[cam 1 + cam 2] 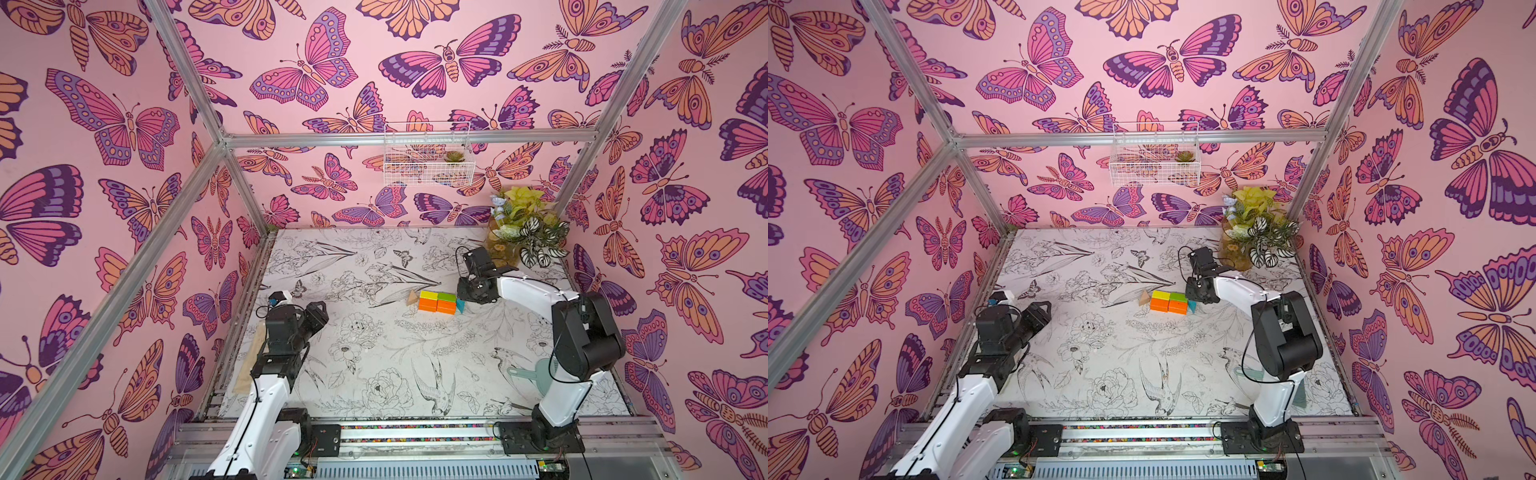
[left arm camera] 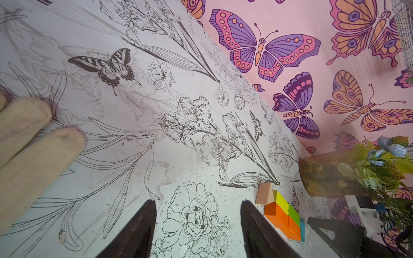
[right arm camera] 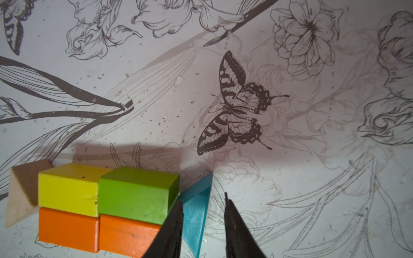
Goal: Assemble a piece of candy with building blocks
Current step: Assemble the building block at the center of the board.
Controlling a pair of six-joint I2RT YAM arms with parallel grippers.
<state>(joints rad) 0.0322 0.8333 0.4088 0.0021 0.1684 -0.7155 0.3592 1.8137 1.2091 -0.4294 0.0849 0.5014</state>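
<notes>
The flower-printed tabletop (image 1: 374, 374) carries the piece of candy (image 1: 438, 301) near its middle, a little toward the far edge.

The left gripper (image 2: 197, 202) hangs by the left edge, well apart from the candy, with its jaws spread wide and nothing between them. The right gripper (image 3: 203, 198) sits at the candy's right end with its jaws parted. One finger touches or overlaps the teal triangle (image 3: 195, 214) and the other stands clear of it, so nothing is clamped.

The body is a flat rectangle. The yellow brick (image 3: 67, 189) and green brick (image 3: 134, 196) form the far row, and the two orange bricks (image 3: 67, 227) sit tight against them on the near side. The tan triangle (image 3: 20, 189) closes the left end.

These look like painted wood, so I judge them light, rigid and fairly slick. Nothing joins them, so a nudge would likely slide a neighbour out of line. Bricks are best taken across their parallel long faces. On a triangle, the two flat triangular faces are the better hold, since the sloping sides would probably squirt out of a pinch.
</notes>
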